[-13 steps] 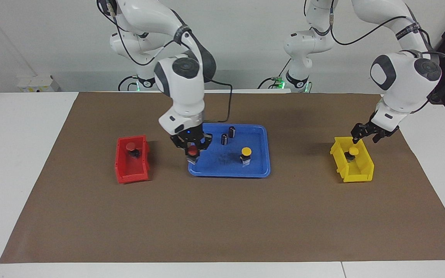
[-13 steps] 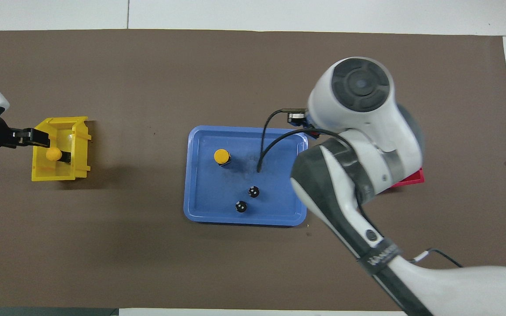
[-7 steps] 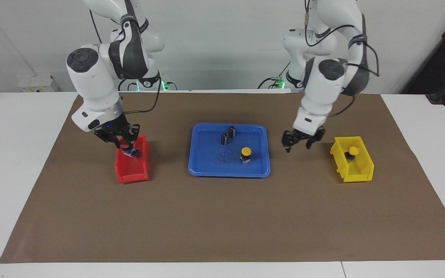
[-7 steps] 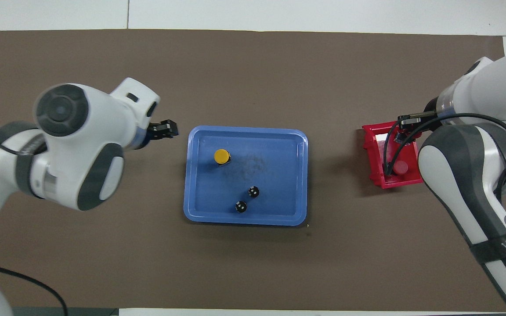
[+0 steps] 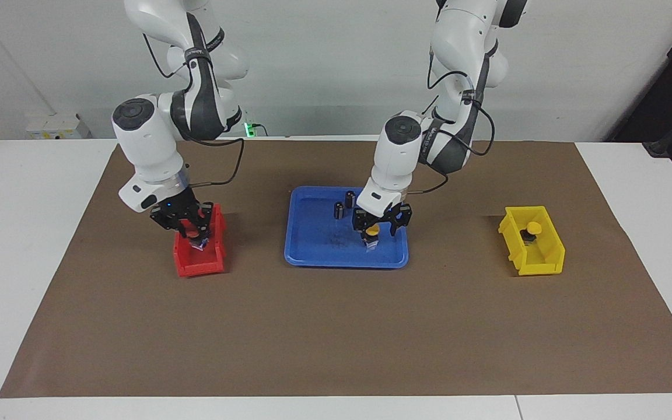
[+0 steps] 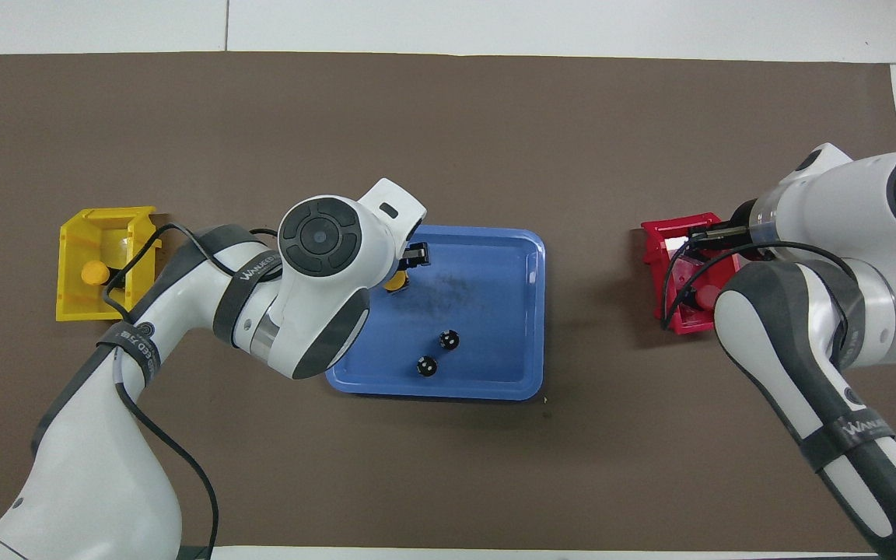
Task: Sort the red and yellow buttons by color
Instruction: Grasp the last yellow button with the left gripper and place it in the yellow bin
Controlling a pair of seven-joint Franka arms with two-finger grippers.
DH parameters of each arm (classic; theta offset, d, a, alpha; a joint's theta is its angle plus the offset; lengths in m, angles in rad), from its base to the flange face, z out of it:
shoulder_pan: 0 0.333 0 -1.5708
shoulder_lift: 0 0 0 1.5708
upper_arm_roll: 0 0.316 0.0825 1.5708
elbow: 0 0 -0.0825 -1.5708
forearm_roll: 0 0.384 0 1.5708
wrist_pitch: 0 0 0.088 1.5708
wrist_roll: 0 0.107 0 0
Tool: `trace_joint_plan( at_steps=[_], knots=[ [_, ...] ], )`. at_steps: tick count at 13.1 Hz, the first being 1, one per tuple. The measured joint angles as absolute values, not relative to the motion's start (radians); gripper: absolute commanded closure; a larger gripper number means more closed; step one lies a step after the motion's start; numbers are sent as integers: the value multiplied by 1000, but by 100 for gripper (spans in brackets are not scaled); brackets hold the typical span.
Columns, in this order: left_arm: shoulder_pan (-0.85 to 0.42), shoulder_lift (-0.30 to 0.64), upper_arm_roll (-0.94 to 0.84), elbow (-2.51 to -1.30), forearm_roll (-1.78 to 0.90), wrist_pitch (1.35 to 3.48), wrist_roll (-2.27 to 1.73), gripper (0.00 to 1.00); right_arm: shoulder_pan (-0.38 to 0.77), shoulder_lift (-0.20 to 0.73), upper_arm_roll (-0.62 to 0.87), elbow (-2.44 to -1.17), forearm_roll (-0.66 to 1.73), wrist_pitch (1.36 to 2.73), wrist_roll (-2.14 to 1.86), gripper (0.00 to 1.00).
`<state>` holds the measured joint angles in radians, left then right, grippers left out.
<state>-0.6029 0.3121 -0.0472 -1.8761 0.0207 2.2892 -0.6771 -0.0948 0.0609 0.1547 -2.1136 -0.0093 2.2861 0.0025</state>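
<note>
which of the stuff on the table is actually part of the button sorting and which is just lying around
Part of the job:
yellow button in the blue tray, under the left gripper
yellow button in the yellow bin
red button at the right gripper, over the red bin
yellow bin
blue tray

Just lying about:
two dark cylinders in the tray
brown mat

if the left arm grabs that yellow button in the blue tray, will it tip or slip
The yellow button in the blue tray is probably top-heavy: a wide cap on a stubby body, so a sideways nudge may tip it. It looks rigid and light. The left end effector straddles it, so a grip on the body, under the cap, should hold.
</note>
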Motion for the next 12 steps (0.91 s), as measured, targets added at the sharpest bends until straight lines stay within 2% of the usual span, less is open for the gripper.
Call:
trace_joint_plan(
  at_steps=[1,2,6,9,10,11,12],
  knots=[
    [-607,318,-47,-1875,21,2289,-679,21,-95,61,154,-2136,-9,2312,-2,79],
    [-611,320,-47,-1875,20,2289,-683,98,-97,61,153,-2154,-9,2331,-4,79],
    [-620,321,-46,-1870,19,2235,-776,99,-106,62,149,-2179,-9,2355,-29,78],
    [-620,319,-40,-1849,19,2195,-788,99,-111,91,149,-2196,-9,2395,-47,72],
    [-619,317,-34,-1814,19,2145,-790,99,-111,103,149,-2198,-9,2407,-47,60],
    [-616,313,-27,-1761,19,2066,-791,99,-111,110,149,-2198,-9,2415,-48,42],
    [-603,303,-21,-1703,20,1977,-791,99,-111,110,149,-2196,-9,2415,-48,30]
  ],
)
